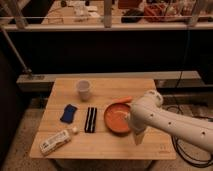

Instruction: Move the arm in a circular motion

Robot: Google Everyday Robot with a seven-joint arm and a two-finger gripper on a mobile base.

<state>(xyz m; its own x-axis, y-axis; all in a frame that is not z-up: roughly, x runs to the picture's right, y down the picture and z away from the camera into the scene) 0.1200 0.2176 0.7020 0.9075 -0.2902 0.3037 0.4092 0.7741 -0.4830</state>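
The large white arm [165, 120] of thick rounded segments with small dark dots comes in from the right edge and bends at a bulbous joint above the right side of the wooden table [105, 90]. Its pale tapered tip, the gripper [138, 137], points down near the table's front right, just in front of the orange bowl [118, 118]. It hangs over the wood and holds nothing that I can see.
On the table stand a white cup [83, 90], a blue sponge [68, 113], a black striped bar [90, 119] and a white bottle [56, 141] lying at the front left. Black cables [192, 150] lie on the floor at the right. A railing runs behind.
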